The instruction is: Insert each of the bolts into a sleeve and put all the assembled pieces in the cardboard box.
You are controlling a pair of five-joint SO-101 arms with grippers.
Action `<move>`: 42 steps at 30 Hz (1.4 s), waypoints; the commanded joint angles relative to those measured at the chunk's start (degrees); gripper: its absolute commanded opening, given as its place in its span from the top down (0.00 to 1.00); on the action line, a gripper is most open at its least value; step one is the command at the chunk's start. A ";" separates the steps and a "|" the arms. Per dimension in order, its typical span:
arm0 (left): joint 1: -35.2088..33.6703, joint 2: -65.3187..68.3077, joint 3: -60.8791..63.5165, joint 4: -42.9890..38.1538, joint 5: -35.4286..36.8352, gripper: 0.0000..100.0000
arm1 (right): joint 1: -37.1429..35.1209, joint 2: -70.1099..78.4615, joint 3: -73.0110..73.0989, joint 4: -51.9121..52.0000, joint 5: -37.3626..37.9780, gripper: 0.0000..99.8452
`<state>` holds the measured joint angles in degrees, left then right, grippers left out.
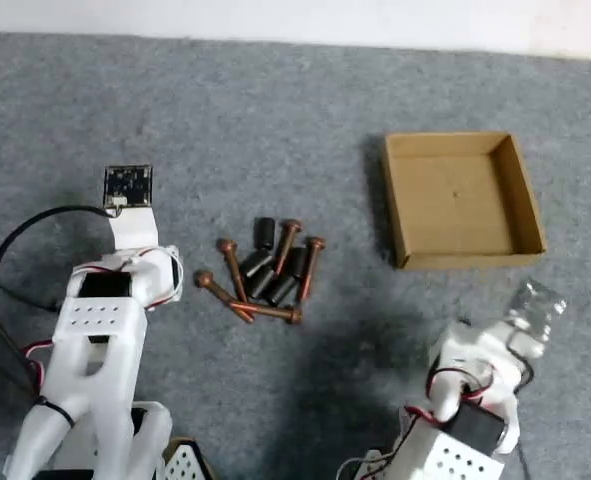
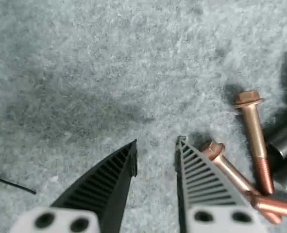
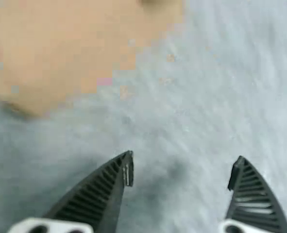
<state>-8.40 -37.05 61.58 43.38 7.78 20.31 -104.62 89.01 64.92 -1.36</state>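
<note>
On the grey mat (image 1: 275,110) between the arms, bolts (image 1: 235,272) and sleeves (image 1: 264,233) lie heaped, none joined as far as I see; the cardboard box (image 1: 465,261) holds no pieces; left gripper (image 2: 156,146) sits beside the bolts, jaws slightly apart; right gripper (image 3: 182,162) gapes wide; all remains to do.

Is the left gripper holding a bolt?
No, the left gripper is open over the carpet, and the nearest bolt lies just beside it.

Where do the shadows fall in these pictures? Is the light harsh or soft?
High view: soft light; the cardboard box shades the carpet along its side toward the bolts. Left wrist view: a dark patch hugs each bolt head. Right wrist view: a faint shadow lies between the open fingers.
</note>
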 commanded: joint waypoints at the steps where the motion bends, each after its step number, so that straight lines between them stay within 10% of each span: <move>1: 0.57 -0.13 -0.13 -0.97 0.62 0.87 | -12.53 1.63 -5.23 -0.40 2.02 0.70; 27: -3.30 0.13 -0.22 -2.64 3.87 0.86 | -52.79 97.80 -67.12 -10.59 -21.80 0.77; 42: -6.29 0.22 -0.31 -2.81 6.33 0.86 | -68.09 107.21 -76.35 -10.77 -30.24 0.77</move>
<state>-14.29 -37.05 61.58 41.71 12.53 -47.74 2.81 15.52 55.25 -30.90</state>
